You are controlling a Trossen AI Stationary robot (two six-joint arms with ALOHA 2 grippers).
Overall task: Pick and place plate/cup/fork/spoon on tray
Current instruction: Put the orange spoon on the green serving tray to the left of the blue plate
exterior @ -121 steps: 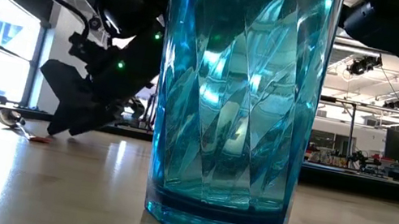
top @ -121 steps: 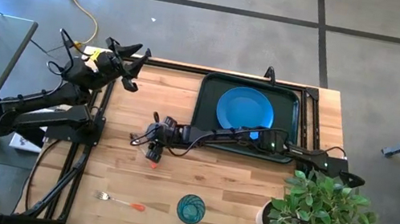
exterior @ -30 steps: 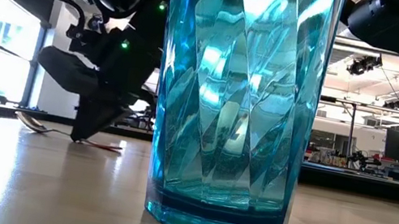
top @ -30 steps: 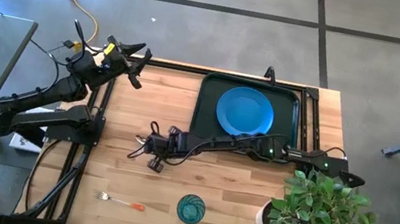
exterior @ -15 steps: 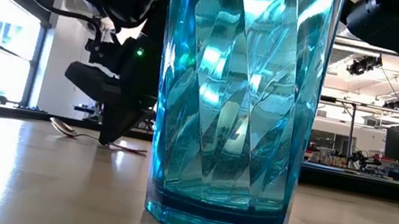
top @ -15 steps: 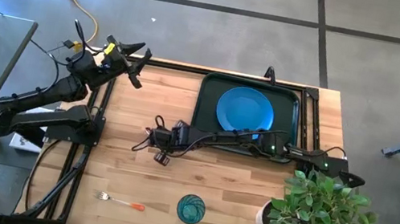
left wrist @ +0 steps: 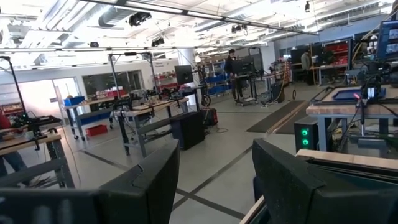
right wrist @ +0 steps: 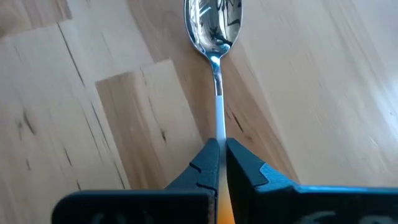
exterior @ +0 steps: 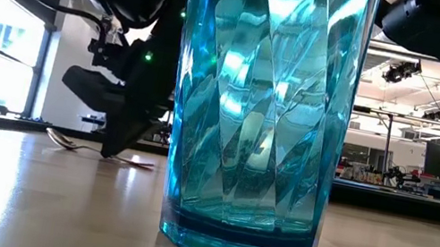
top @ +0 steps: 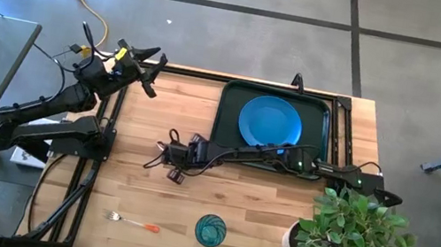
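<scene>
Nearest to us on the tabletop (top: 260, 211) is the cup (top: 210, 229), sitting upright close to the near edge, a bit right of the middle; in the low view it fills most of the picture. The fork (top: 132, 221) lies flat to its left, also by the near edge, tines pointing left and orange handle toward the cup, well apart from it. Over at the near right corner we've got a potted plant (top: 356, 238).

Moving back to mid-table, the right hand (top: 175, 162) is reached way out left of the tray. From the right wrist view its fingers (right wrist: 249, 168) are pinched tight on the spoon (right wrist: 214, 37), gripping it right where the metal stem meets the orange handle, bowl sticking out ahead of the hand. In the low view the spoon sits just about level right at the wood; we can't tell if it's touching or a hair off it.

Farther back on the right is the tray (top: 226, 125), with the plate (top: 269, 120) lying flat inside it.

At the far left corner, the left hand (top: 145, 69) hangs past the tabletop's edge, fingers spread apart with nothing between them.
</scene>
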